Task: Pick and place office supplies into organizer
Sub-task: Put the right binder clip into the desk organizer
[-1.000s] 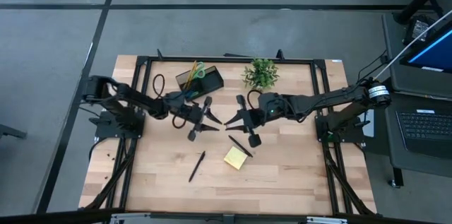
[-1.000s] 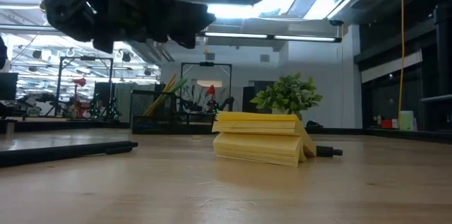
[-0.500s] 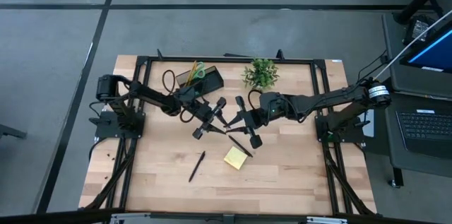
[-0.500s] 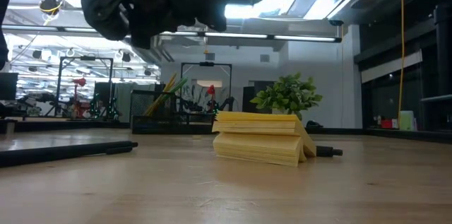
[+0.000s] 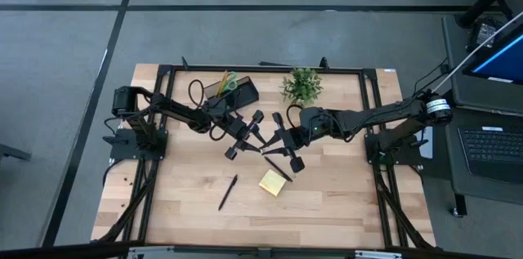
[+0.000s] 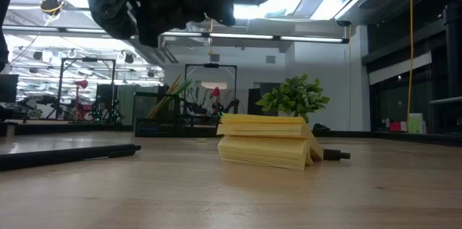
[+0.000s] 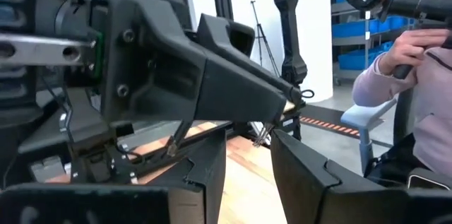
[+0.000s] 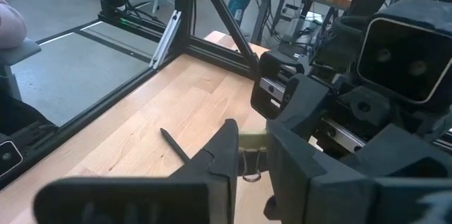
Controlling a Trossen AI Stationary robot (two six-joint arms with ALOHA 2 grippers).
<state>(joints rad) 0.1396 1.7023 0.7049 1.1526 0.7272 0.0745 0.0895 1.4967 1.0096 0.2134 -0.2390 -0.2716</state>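
Organizer: scissors, pencil inside.
Outstanding: two pens, sticky pad.
Left gripper, right gripper: mid-table; grip cannot be told.

One organizer, one potted plant, one sticky-note pad, two pens, two grippers.

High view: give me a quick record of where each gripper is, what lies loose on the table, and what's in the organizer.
left gripper: mid-table, raised, facing the right gripper
right gripper: mid-table, nearly tip to tip with the left
loose on table: sticky-note pad; front pen; second pen beside the right gripper
organizer: back of table; green-handled scissors stick out of it beside something yellow
plant: back, right of the organizer
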